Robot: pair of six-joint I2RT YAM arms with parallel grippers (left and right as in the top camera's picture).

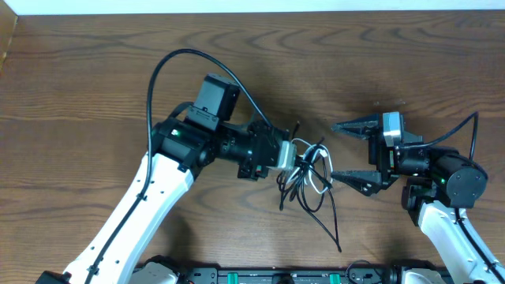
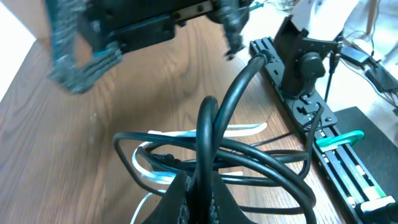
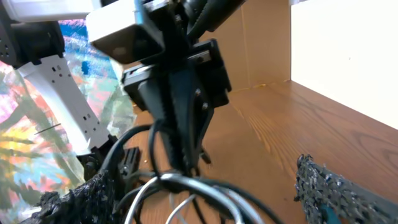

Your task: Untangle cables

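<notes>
Pinched tight between the closed fingers (image 2: 186, 200) of the left gripper (image 1: 295, 162): black cables (image 2: 261, 155), looping up and out from that grip. Crossed under those loops, white cable (image 2: 239, 129), all knotted in one bundle near the middle of the table (image 1: 95, 79), with one black strand trailing toward the near edge. Just right of the bundle, spread wide and holding nothing, right gripper (image 1: 338, 151), tips pointed at the knot

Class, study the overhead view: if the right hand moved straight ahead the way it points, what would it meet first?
Probably the cables, bunched in the shut left hand, straight ahead of the open right hand. Height is unclear from above, though the right wrist view shows them directly ahead.
</notes>
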